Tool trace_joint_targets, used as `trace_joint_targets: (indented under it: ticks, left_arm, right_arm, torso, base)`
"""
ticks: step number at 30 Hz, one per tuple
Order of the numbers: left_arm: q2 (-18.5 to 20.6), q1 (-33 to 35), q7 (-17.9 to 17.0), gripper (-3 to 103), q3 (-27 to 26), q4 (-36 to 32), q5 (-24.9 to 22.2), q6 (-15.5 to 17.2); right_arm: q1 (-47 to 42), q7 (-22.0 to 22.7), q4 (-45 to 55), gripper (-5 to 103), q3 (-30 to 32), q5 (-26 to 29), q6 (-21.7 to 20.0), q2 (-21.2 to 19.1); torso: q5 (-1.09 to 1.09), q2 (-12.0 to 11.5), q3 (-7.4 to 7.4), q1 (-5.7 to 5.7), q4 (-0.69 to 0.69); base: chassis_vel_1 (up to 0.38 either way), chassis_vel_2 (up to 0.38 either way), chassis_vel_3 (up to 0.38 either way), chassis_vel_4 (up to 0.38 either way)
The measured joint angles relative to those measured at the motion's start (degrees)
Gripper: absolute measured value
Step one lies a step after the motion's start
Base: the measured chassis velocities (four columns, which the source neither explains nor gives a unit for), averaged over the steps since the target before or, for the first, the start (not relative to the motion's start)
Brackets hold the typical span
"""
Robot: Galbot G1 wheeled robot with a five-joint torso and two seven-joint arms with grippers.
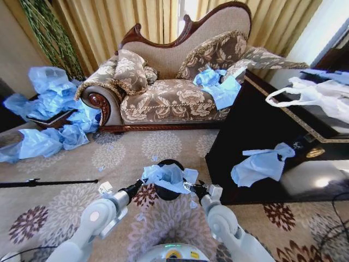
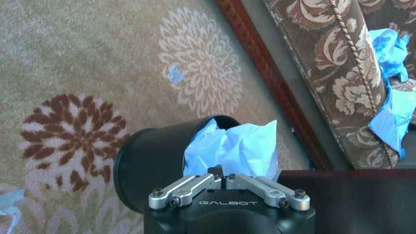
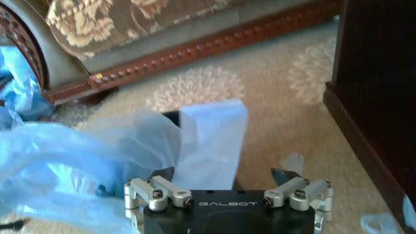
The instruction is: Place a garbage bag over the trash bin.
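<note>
Crinkly translucent light-blue garbage bag (image 1: 166, 177) bunched over glossy black cylindrical trash bin (image 1: 163, 192) (on floral carpet (image 1: 65, 210)). Left gripper (image 1: 143, 184) pinched closed on bag edge; right gripper (image 1: 190, 187) spread wide, bag between fingers.

We reach both arms forward and inward, elbows bent, wrists angled toward each other low in front of our base. Our left gripper (image 1: 140, 185) has its fingers (image 2: 195, 185) drawn together on the garbage bag (image 1: 166, 177). Our right gripper (image 1: 191, 188) has its fingers (image 3: 286, 178) spread apart.
</note>
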Motion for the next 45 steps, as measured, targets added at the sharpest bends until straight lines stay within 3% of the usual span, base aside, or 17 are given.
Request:
trace_joint_targets:
  ticks: [3,6,8,10,12,19,20,24,27,36,38,45]
  left_arm:
    - [0.26,0.57,0.21,0,-0.18,-0.15,0.0,0.02]
    - [0.32,1.36,0.39,0,-0.53,-0.41,0.0,0.03]
    - [0.32,1.5,0.39,0,-0.58,-0.47,0.0,0.03]
    - [0.43,2.05,0.47,0,-0.93,-0.56,-0.01,0.04]
    - [0.57,2.32,0.52,0,-1.14,-0.55,0.0,0.04]
    - [1.19,3.56,1.39,0,-2.07,0.94,0.96,0.06]
    - [1.19,3.56,1.39,0,-2.07,0.94,0.96,0.06]
    - [1.6,3.19,3.25,0,-1.62,5.18,3.47,0.23]
    - [2.18,0.22,5.99,0,-0.05,12.69,6.1,0.19]
    - [2.0,-6.73,10.83,0,2.12,23.07,9.49,0.17]
    - [1.22,-9.11,11.53,0,2.97,26.03,10.45,0.14]
    - [-2.6,-20.01,13.19,0,8.05,36.74,13.47,0.05]
  right_arm:
    - [-1.71,-0.9,-0.49,93,0.14,-0.47,0.14,0.01]
    - [-3.23,-2.82,-2.78,77,-0.01,-4.1,1.88,1.03]
    - [-3.31,-3.07,-3.13,77,-0.09,-4.47,2.04,1.24]
    - [-3.51,-3.52,-3.72,61,-0.23,-4.96,2.24,1.67]
    - [-3.78,-3.72,-3.74,61,-0.28,-5.03,2.3,1.76]
    - [-7.31,-5.27,-3.78,28,-0.84,-7.34,2.93,2.61]
    - [-7.31,-5.27,-3.78,28,-0.84,-7.34,2.93,2.61]
    - [-7.65,-6.05,-6.26,17,-1.36,-8.35,3.28,3.87]
    - [-5.76,-6.4,-10.58,3,-1.45,-9.14,4.16,5.34]
    - [1.37,-6.61,-18.55,0,-1.38,-8.94,5.38,6.12]
    - [3.19,-6.88,-19.88,0,-1.43,-8.61,5.64,6.25]
    - [5.74,-7.84,-22.03,0,-0.65,-8.64,6.24,6.61]
  torso:
    - [0.01,0.0,0.0,0.0,-0.01]
    - [0.01,0.0,0.0,0.0,-0.01]
    - [0.0,0.0,0.0,0.0,0.0]
    - [0.0,0.0,0.0,0.0,0.0]
    - [0.0,0.0,0.0,0.0,0.0]
    - [0.0,0.0,-0.01,0.0,0.0]
    - [0.0,0.0,-0.01,0.0,0.0]
    - [0.02,0.0,-0.01,-0.01,0.0]
    - [0.0,0.0,-0.01,-0.01,0.0]
    - [0.01,0.0,0.0,-0.01,0.0]
    - [0.02,0.0,0.0,0.0,0.05]
    - [0.01,0.0,0.01,0.0,-0.02]
  base:
    - [0.0,0.0,0.0,0.0]
    - [0.0,0.0,0.0,0.0]
    - [0.0,0.0,0.0,0.0]
    - [0.0,0.0,0.0,0.0]
    - [0.0,0.0,0.0,0.0]
    - [0.0,0.0,0.0,0.0]
    - [0.0,0.0,0.0,0.0]
    - [0.0,0.0,0.0,0.0]
    - [0.0,0.0,0.0,0.0]
    - [0.0,0.0,0.0,0.0]
    - [0.0,0.0,0.0,0.0]
    - [0.0,0.0,0.0,0.0]
